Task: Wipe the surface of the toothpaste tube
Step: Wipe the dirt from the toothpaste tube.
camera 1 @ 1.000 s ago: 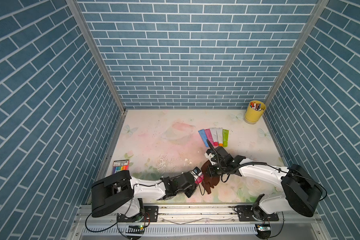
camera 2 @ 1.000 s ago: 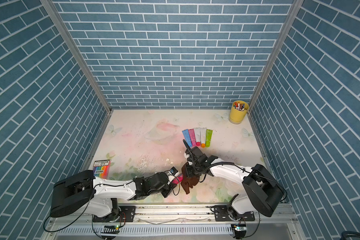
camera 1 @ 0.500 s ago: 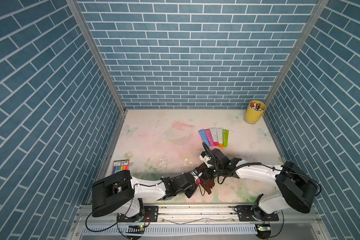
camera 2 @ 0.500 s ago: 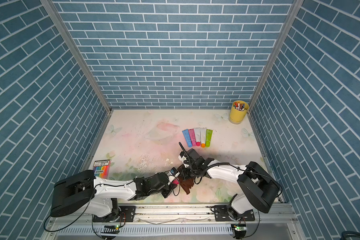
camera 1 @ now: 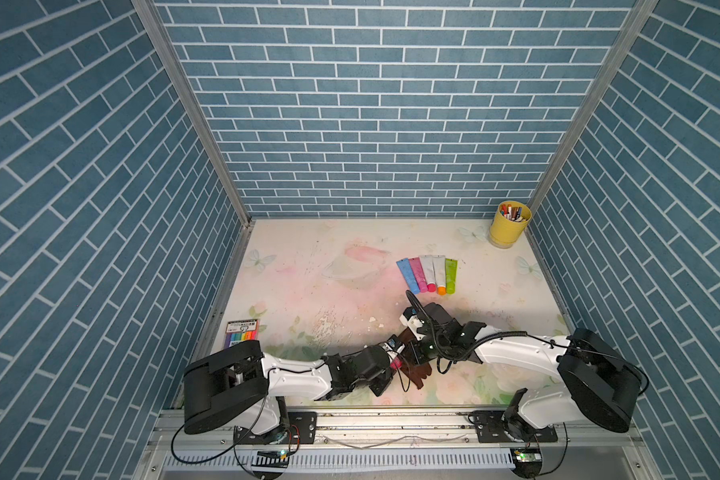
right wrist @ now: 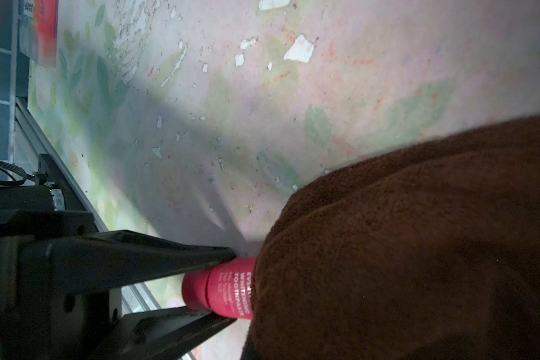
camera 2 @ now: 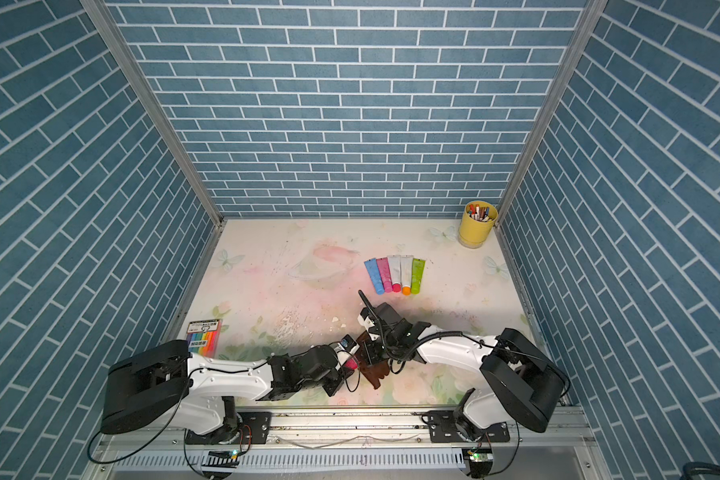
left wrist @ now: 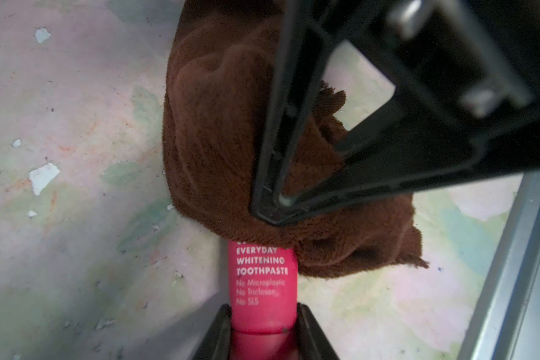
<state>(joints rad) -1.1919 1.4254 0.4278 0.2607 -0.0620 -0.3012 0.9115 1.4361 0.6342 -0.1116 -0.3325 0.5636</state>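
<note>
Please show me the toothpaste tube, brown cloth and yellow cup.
toothpaste tube [left wrist: 261, 280]: left wrist view, printed body.
brown cloth [left wrist: 219, 140]: left wrist view, folded middle.
yellow cup [camera 1: 506, 232]: in a top view, outer wall.

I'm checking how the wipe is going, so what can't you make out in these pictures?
Toothpaste tube: mostly hidden under the brown cloth, both wrist views.
Left gripper: mostly cut off by the left wrist view's edge.
Yellow cup: its contents too small to identify in both top views.

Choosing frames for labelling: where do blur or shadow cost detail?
Left wrist view: print on the pink toothpaste tube is crisp, the black right gripper blurs toward the lens. Right wrist view: the brown terry cloth is dark and soft, a shadow crosses the floral tabletop. Both top views: sharp.
</note>
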